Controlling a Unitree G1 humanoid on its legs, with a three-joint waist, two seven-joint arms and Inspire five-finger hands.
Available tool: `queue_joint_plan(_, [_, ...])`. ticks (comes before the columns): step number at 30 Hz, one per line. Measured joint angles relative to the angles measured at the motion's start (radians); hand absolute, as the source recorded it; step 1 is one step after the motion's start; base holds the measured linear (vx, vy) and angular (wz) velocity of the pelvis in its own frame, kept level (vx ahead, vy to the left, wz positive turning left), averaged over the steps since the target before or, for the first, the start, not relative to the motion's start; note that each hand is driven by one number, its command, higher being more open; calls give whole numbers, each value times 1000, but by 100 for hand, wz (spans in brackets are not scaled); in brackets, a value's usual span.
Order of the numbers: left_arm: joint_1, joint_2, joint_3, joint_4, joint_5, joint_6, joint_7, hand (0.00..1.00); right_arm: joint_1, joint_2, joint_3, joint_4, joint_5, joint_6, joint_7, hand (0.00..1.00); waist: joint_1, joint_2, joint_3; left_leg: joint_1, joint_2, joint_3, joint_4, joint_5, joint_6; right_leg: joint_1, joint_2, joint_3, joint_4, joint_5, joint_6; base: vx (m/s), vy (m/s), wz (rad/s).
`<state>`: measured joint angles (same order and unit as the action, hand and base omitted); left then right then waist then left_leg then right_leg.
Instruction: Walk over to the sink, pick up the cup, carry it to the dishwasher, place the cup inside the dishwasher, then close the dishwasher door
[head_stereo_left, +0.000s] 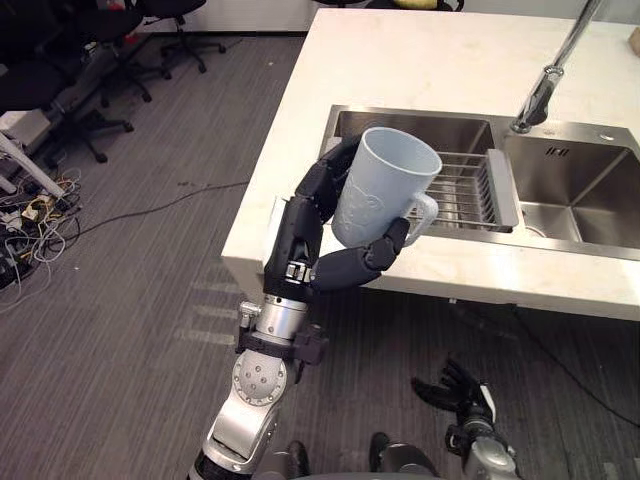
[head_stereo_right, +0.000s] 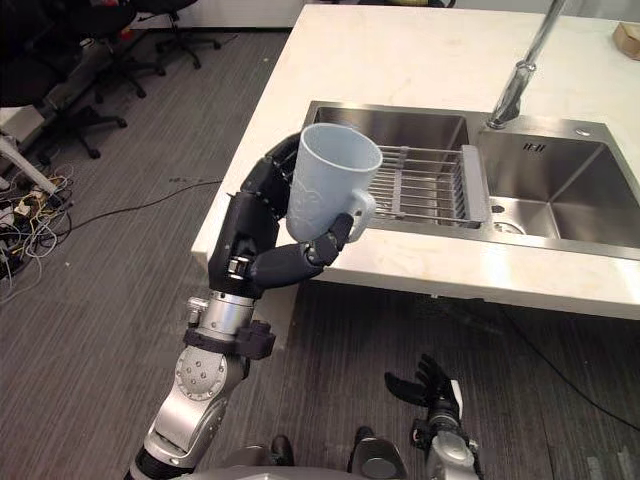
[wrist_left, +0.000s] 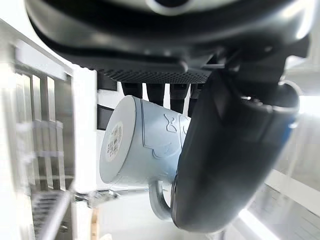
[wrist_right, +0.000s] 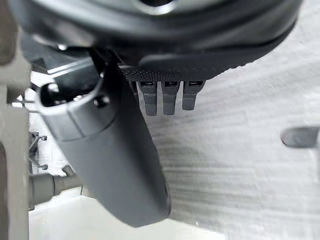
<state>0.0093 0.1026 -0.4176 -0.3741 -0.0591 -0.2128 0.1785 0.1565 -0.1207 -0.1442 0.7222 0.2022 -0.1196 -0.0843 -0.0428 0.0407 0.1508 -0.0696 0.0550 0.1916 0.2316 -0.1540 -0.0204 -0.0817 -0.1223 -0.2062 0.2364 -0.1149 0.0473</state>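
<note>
My left hand (head_stereo_left: 305, 245) holds a pale blue cup (head_stereo_left: 385, 190) upright in the air, fingers behind it and thumb across its front. The cup hangs over the counter's near edge, in front of the steel sink (head_stereo_left: 450, 135). Its handle (head_stereo_left: 425, 215) points to the right. In the left wrist view the cup (wrist_left: 135, 145) shows from below, wrapped by the thumb (wrist_left: 225, 165). My right hand (head_stereo_left: 455, 390) hangs low over the floor, fingers relaxed and holding nothing; its wrist view shows the thumb (wrist_right: 115, 165) over grey carpet.
A pale stone counter (head_stereo_left: 420, 60) carries a double sink with a wire rack (head_stereo_left: 465, 190) and a tall tap (head_stereo_left: 545, 90). Office chairs (head_stereo_left: 90, 70) and a tangle of cables (head_stereo_left: 35, 215) stand on the grey carpet to the left.
</note>
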Motion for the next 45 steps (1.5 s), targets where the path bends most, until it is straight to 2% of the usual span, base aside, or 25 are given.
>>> queue_joint_plan(8, [68, -1, 33, 0, 0, 4, 13, 30, 17, 1, 5, 0, -35, 0, -14, 90, 6, -19, -22, -11, -43, -74, -27, 25, 37, 54, -23, -77, -68, 29, 23, -21, 41, 31])
queue_joint_plan(11, [86, -12, 58, 0, 0, 16, 12, 30, 16, 1, 5, 2, -62, 0, -38, 90, 7, -36, -29, -45, -76, -167, -68, 90, 12, 84, -50, -219, -87, 32, 28, -2, -21, 131])
queue_joint_plan(12, [87, -16, 69, 0, -1, 18, 13, 30, 15, -1, -1, 8, -78, -1, -44, 90, 6, -40, -27, -57, -76, -122, -115, 117, -12, 98, -74, -286, -90, 32, 27, -67, 31, 182])
queue_joint_plan(13, [88, -19, 75, 0, -1, 18, 14, 30, 15, -3, -4, 11, -82, -1, -46, 90, 6, -39, -29, -63, -56, -44, -126, 106, 5, 105, -76, -321, -91, 32, 28, -75, 48, 179])
queue_joint_plan(15, [99, -35, 98, 0, -9, 19, 16, 30, 11, -19, -1, 20, -98, 1, -51, 90, 20, -40, -28, -93, 51, 257, -67, 84, 31, 130, -89, -422, -92, 31, 29, -26, 34, 152])
queue_joint_plan(16, [107, -43, 103, 4, -22, 21, 17, 30, 12, -37, 2, 20, -116, 1, -54, 90, 16, -28, -35, -98, 128, 442, -9, 100, 67, 159, -92, -505, -83, 26, 36, 22, 89, 193])
queue_joint_plan(17, [108, -45, 103, 15, -22, 21, 16, 30, 15, -53, 3, 22, -121, 4, -56, 90, 8, -19, -41, -106, 131, 538, 17, 100, 86, 189, -115, -592, -51, 13, 49, 17, 121, 205])
queue_joint_plan(19, [121, -34, 103, 14, -40, 19, 11, 30, 7, -60, 3, 22, -133, 9, -63, 90, 4, -32, -51, -124, 81, 562, -5, 76, 130, 221, -152, -685, -17, -30, 57, 8, 206, 190])
queue_joint_plan(20, [142, -30, 123, 22, -51, 20, 16, 30, -20, -61, 3, 23, -152, 11, -65, 90, 21, -44, -55, -137, 35, 529, -6, 49, 138, 236, -190, -730, 3, -56, 87, 25, 234, 148])
queue_joint_plan(23, [182, -31, 134, 44, -77, 34, 15, 30, -71, -63, 16, 25, -166, 17, -63, 90, 31, -45, -54, -126, -24, 510, 4, 3, 146, 268, -269, -776, 90, -80, 67, 86, 225, 88])
queue_joint_plan(24, [185, -36, 127, 64, -79, 35, 10, 30, -77, -71, 30, 24, -171, 22, -59, 90, 27, -45, -53, -119, -49, 478, 18, -6, 152, 268, -317, -750, 185, -79, 41, 200, 357, 142])
queue_joint_plan(25, [183, -34, 109, 92, -80, 45, 6, 30, -87, -69, 39, 26, -190, 31, -48, 90, 15, -42, -53, -102, -82, 407, 31, -20, 175, 232, -375, -627, 366, -76, -45, 230, 319, 181])
queue_joint_plan(26, [177, -22, 95, 110, -80, 58, -5, 30, -87, -56, 43, 27, -196, 38, -41, 90, -6, -43, -51, -88, -103, 331, 32, -25, 178, 154, -327, -396, 495, -116, -45, 200, 217, 177])
queue_joint_plan(27, [178, -17, 88, 115, -80, 62, -8, 30, -85, -49, 45, 27, -196, 39, -40, 90, -10, -43, -51, -77, -112, 298, 24, -24, 178, 113, -276, -285, 524, -146, -30, 207, 120, 182])
queue_joint_plan(28, [177, -2, 74, 122, -80, 65, -11, 30, -74, -38, 47, 25, -196, 38, -40, 90, -11, -43, -50, -51, -130, 233, 6, -17, 183, 53, -177, -110, 524, -200, -20, 225, 61, 148])
queue_joint_plan(30, [172, 0, 63, 123, -80, 65, -20, 30, -46, -35, 55, 9, -196, 38, -40, 90, -13, -43, -51, -13, -172, 132, -11, -7, 200, -41, -70, 94, 466, -246, -24, 265, 36, 159])
queue_joint_plan(33, [137, 1, 51, 143, -80, 65, -25, 30, 16, -29, 73, -28, -195, 39, -40, 90, -28, -44, -49, 19, -210, -22, 3, -6, 202, -131, 35, 367, 335, -244, 5, 230, -36, 175])
queue_joint_plan(35, [138, 4, 43, 141, -81, 64, -27, 30, 62, -8, 84, -68, -196, 45, -37, 90, -19, -58, -44, 55, -215, -75, -15, -12, 193, -140, 39, 390, 263, -210, 39, 211, -75, 154])
queue_joint_plan(36, [138, 12, 41, 131, -84, 61, -31, 30, 79, 9, 87, -94, -196, 45, -35, 90, -4, -85, -45, 74, -228, -104, -24, -16, 189, -145, 19, 373, 244, -169, 42, 176, -85, 121])
queue_joint_plan(38, [148, 14, 40, 116, -99, 60, -32, 30, 92, 13, 94, -154, -196, 49, -26, 90, 43, -105, -50, 83, -233, -121, -26, -35, 165, -147, 8, 339, 209, -119, 41, 171, -111, 45])
queue_joint_plan(40, [151, 13, 39, 116, -109, 52, -33, 30, 80, 8, 93, -199, -196, 43, -21, 90, 51, -95, -58, 75, -208, -125, -30, -60, 137, -119, 19, 326, 124, -33, 39, 177, -120, 13])
queue_joint_plan(41, [152, 14, 38, 121, -110, 52, -36, 30, 56, 9, 93, -199, -197, 42, -18, 90, 51, -83, -64, 73, -167, -89, -28, -75, 103, -85, 40, 316, 44, 21, 60, 231, -136, -6])
queue_joint_plan(43, [153, 14, 35, 137, -118, 53, -61, 30, 42, 8, 93, -201, -202, 40, -10, 90, 44, -76, -79, 69, -137, -57, -5, -65, 65, -43, 64, 312, -50, 60, 47, 285, -107, -14])
queue_joint_plan(44, [162, 15, 37, 148, -118, 54, -71, 30, 38, 5, 93, -201, -208, 40, -8, 90, 30, -82, -83, 41, -127, -41, 67, -86, 10, -5, 50, 307, -95, 73, 38, 211, -49, -2])
queue_joint_plan(45, [164, 16, 37, 155, -118, 53, -74, 30, 38, 3, 92, -199, -209, 38, -9, 90, 27, -90, -83, 22, -121, -36, 99, -103, 5, 6, 43, 308, -108, 73, 38, 103, -19, 4])
